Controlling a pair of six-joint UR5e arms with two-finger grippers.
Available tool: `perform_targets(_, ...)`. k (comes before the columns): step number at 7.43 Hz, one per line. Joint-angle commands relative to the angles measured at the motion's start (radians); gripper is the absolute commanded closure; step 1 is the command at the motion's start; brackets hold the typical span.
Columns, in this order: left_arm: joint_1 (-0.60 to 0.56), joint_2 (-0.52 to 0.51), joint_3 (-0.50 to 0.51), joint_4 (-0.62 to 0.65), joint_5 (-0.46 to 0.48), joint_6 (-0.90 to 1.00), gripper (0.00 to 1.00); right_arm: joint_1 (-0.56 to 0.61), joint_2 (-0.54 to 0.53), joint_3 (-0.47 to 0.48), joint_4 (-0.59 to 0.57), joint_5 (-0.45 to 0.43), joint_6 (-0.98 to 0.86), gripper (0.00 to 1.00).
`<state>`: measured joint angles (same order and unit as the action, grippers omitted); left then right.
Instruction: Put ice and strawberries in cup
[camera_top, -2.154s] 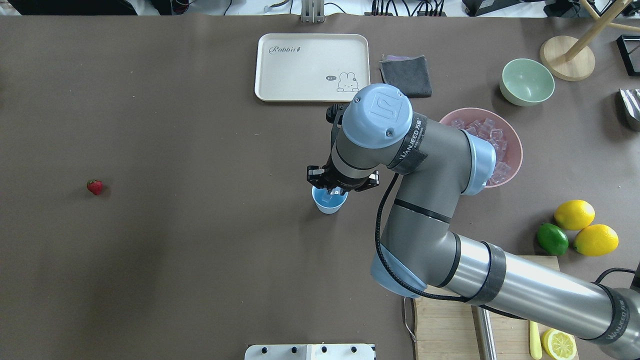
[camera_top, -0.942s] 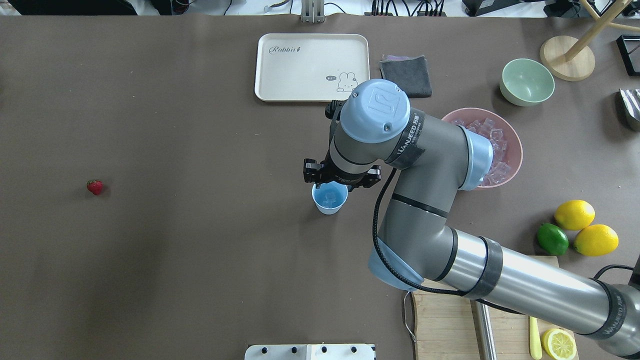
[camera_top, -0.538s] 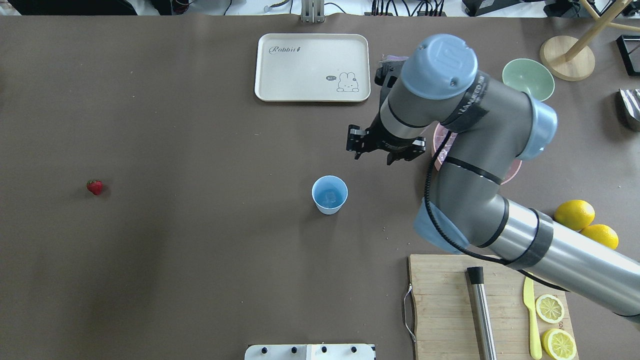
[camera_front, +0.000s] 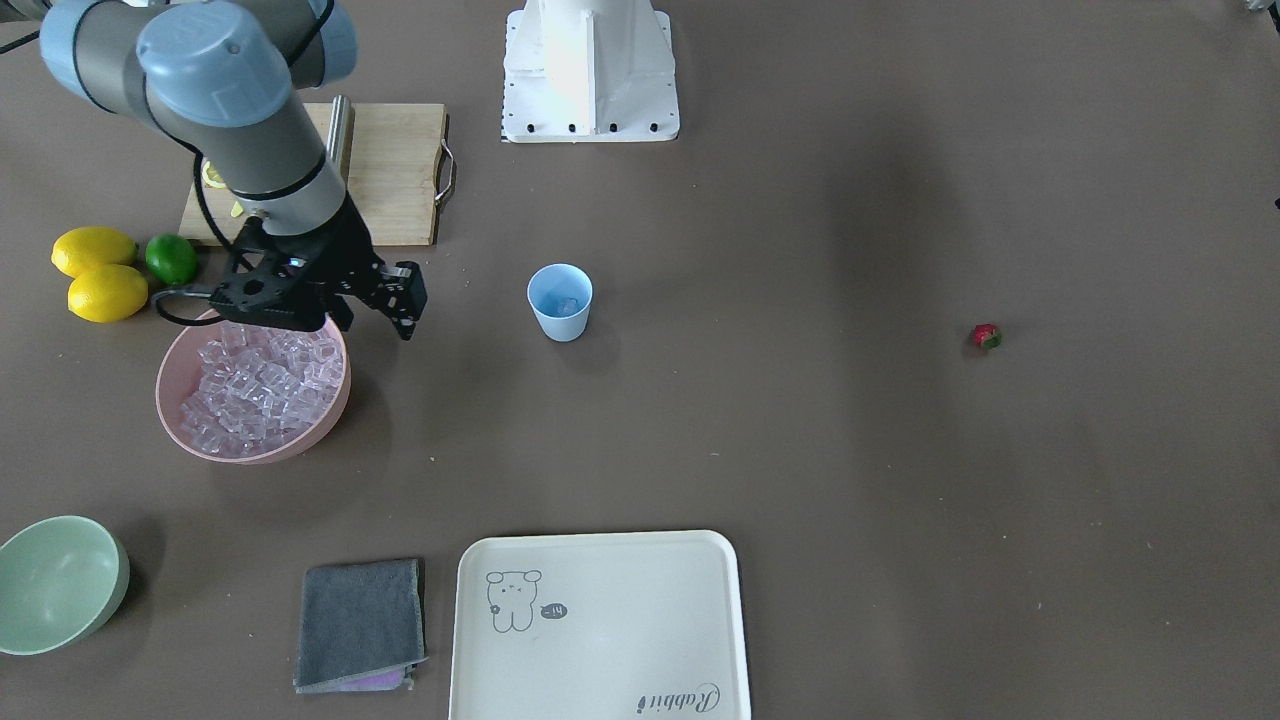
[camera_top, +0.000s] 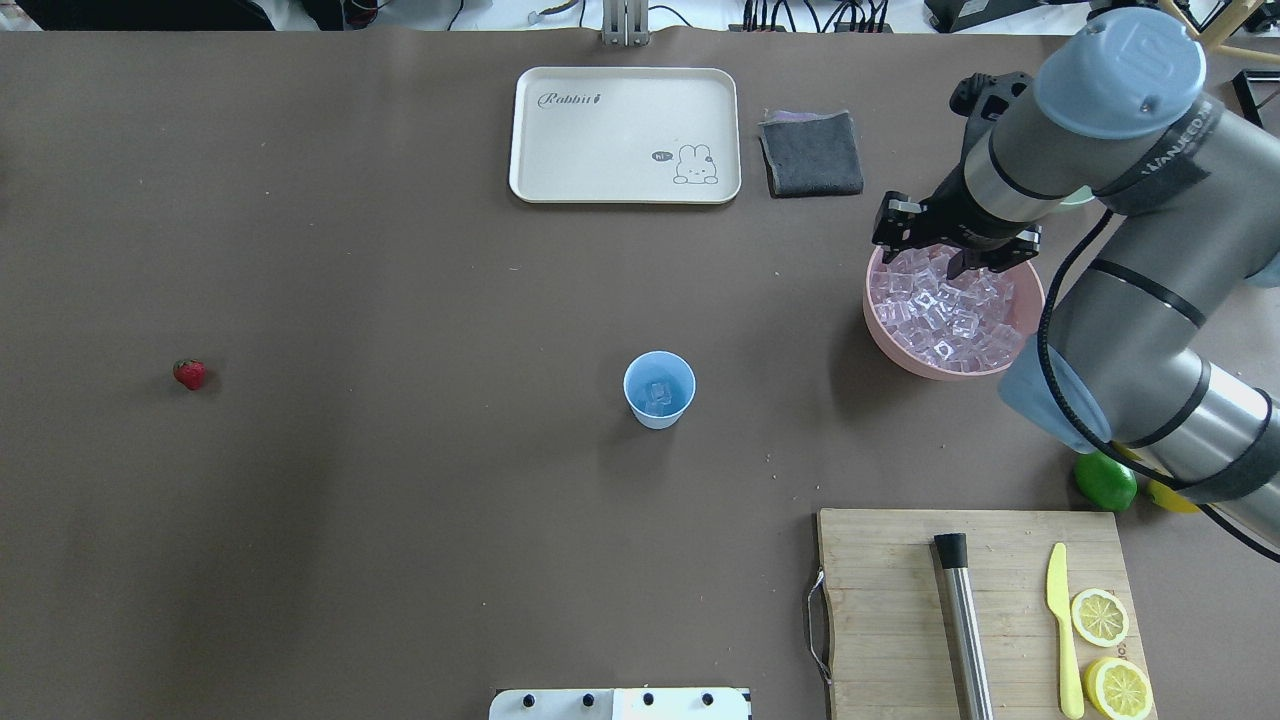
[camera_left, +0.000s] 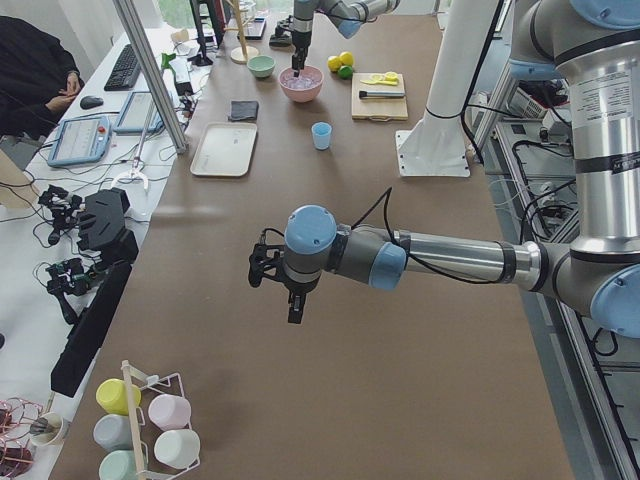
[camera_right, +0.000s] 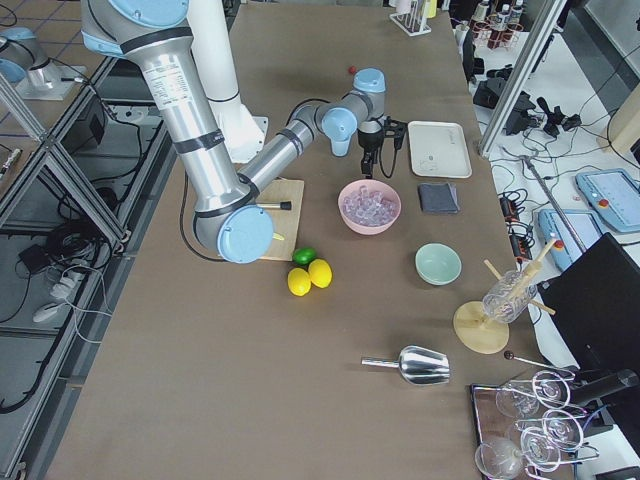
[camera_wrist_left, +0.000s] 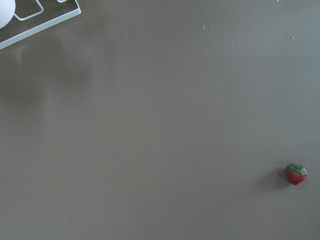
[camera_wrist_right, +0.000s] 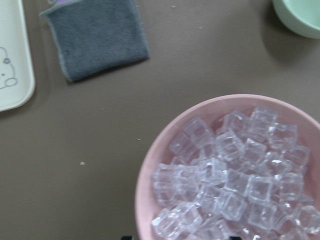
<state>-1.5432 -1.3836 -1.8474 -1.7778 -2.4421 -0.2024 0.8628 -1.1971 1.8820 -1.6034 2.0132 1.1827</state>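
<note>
The light-blue cup (camera_top: 659, 390) stands upright mid-table, with ice (camera_top: 658, 394) lying inside it. More ice (camera_top: 940, 310) fills the pink bowl (camera_top: 878, 322) to its right. My right gripper (camera_top: 918, 258) hangs open over that bowl's far-left rim, nothing between its fingers. In the right wrist view the ice cubes (camera_wrist_right: 235, 190) lie directly below. The strawberry (camera_top: 189, 374) lies alone far left on the table and shows at the lower right of the left wrist view (camera_wrist_left: 296, 174). My left gripper (camera_left: 297, 312) hovers above the table, wide open.
A cream tray (camera_top: 620, 130) and a grey cloth (camera_top: 810, 152) lie at the far side. A pale-green bowl (camera_front: 50, 580) sits beyond the pink bowl. Two lemons (camera_front: 95, 270) and a lime (camera_front: 172, 258) lie beside a cutting board (camera_top: 890, 620) that holds tools and lemon halves.
My right arm has swung from just above the cup to the right and away, ending over the pink bowl. The cup and the strawberry have stayed in place.
</note>
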Motion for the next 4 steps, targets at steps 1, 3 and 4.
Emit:
perform_targets(1, -0.002, 0.000, -0.001, 0.000, -0.002, 0.000, 0.02, 0.009, -0.055, -0.003, -0.019, -0.036, -0.011, 0.28)
perform_targets(3, -0.002, 0.000, -0.007, 0.001, -0.002, 0.000, 0.02, -0.031, -0.055, -0.024, -0.032, -0.088, 0.011, 0.28)
perform_targets(4, -0.002, 0.000, -0.007, 0.001, 0.000, 0.000, 0.02, -0.059, -0.052, -0.043, -0.027, -0.106, 0.009, 0.28)
